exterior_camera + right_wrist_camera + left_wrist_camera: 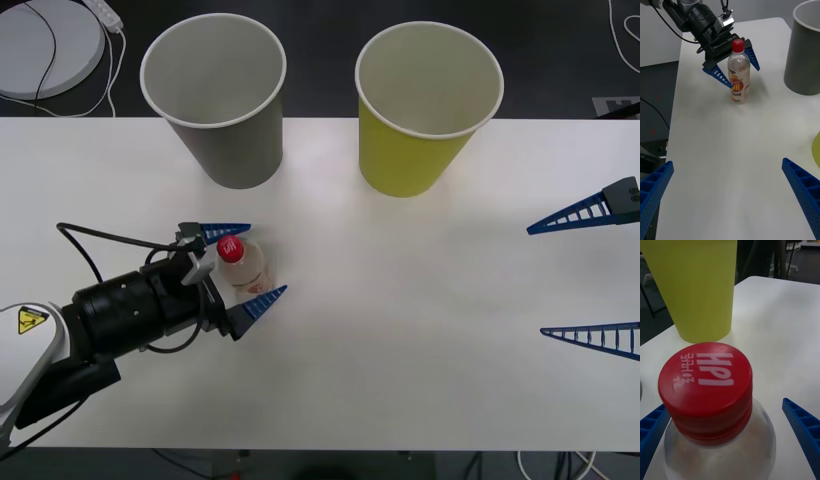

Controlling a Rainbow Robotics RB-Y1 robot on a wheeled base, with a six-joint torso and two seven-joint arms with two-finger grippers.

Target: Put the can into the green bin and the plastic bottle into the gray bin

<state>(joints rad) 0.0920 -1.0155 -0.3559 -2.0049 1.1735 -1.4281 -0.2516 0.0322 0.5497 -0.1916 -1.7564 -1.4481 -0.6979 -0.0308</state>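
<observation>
Left end effector [242, 262] is at the plastic bottle [243, 265], its two blue ribbed fingers [262, 301] spread apart with the bottle standing upright between them. In the left wrist view a gap shows on at least one side, so there is no clamp on it; whether the other finger touches the bottle, I cannot tell. The bottle's lower body is cut off in that close view, where the red cap [706, 382] with white lettering looms large. From the front, the bottle's label is hard to read; the right wrist view shows it as red and white.

One bottle, then, on the white bench [400, 330], standing near the gray bin [215, 100] and on the robot's side of it. The gray bin sits upright toward the bench's far edge, and the green bin [425, 108] stands upright beside it, apart from it, farther from the bottle. Two bins, both with pale insides; their bottoms cannot be made out from the front.

Right end effector [590, 282] waits well away from the bottle, past the green bin's side of the bench, fingers wide apart and holding nothing. Its body is cut off at the edge of the front view.

Beyond the bench, behind the gray bin, a round gray disc [45, 50] with a cable across it lies on the dark floor, partly cropped.
</observation>
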